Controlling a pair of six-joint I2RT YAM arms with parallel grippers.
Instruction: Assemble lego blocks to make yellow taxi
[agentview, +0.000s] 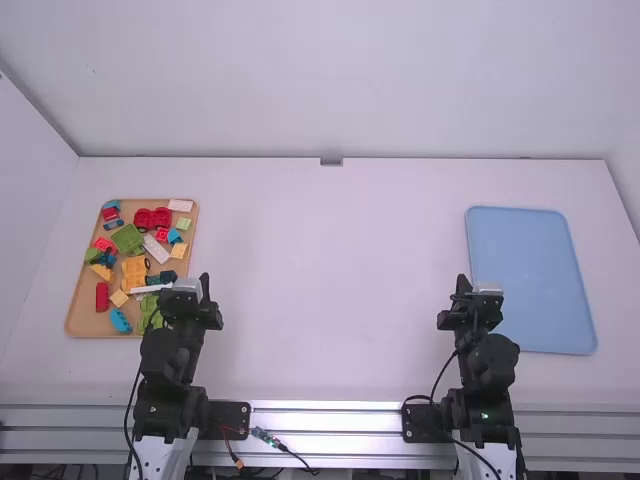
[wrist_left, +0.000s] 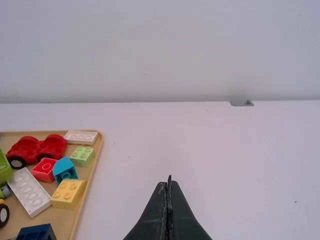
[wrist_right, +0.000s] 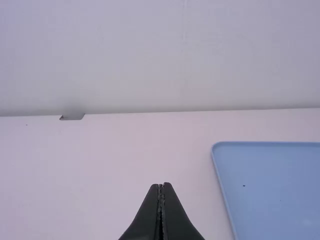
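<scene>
White surface (agentview: 330, 280) is carrying loose bricks (agentview: 135, 270) at the high view's left; the whole build is seemingly waiting, left pincer (wrist_left: 169, 180) and right pincer (wrist_right: 161, 186) clenching nothing.

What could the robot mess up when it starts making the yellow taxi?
The toy blocks are crowded on the wooden tray, so the left gripper might bump the white brick while going for the yellow brick close beside it. Its jaws are shut, so unless they open first, they may just push pieces around. The yellow car base has wheels, so it could roll when pressed.
</scene>
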